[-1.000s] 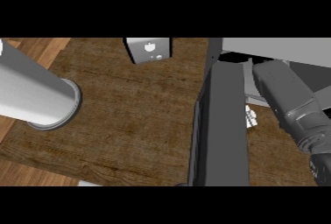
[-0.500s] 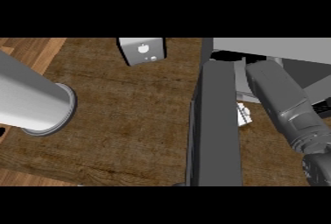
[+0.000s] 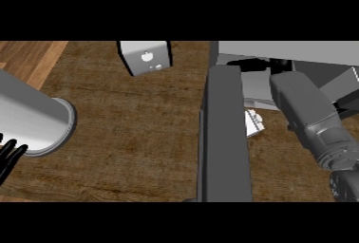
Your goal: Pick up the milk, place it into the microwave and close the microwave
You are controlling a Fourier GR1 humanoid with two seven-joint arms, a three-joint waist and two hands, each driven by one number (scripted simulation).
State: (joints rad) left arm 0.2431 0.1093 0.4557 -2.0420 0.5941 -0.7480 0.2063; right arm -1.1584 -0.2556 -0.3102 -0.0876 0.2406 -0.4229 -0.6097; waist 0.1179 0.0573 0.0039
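**Milk at the microwave's mouth, door wide open**

While the wooden counter (image 3: 126,142) fills most of what I can see from up here, the microwave (image 3: 294,50) takes the upper right, a pale grey box with its dark opening facing down toward me. Its door (image 3: 224,137) stands swung out, a long dark slab seen nearly edge-on, running down the middle of the counter. Inside the opening I can make out only shadow and some grey surfaces; whether anything sits deep in there I cannot tell.

On the right, the grey forearm (image 3: 312,118) reaches up and in toward that opening. The right hand itself is hidden beyond the wrist, so I cannot say how it is set. At the far left edge, the left hand (image 3: 8,154) shows as a few black fingers, straight and relaxed, holding nothing, next to a big grey cylinder (image 3: 32,121) standing on the counter.

The milk (image 3: 254,123) is a small white carton peeking out just beside the door's right edge, below the microwave opening. I'd judge it light, stiff enough to hold by its flat sides, though a thin carton could dent or tip if pushed from the top; a hold round the middle seems safest.

A little grey box (image 3: 147,57) with a white mark stands near the top edge, well apart from everything.
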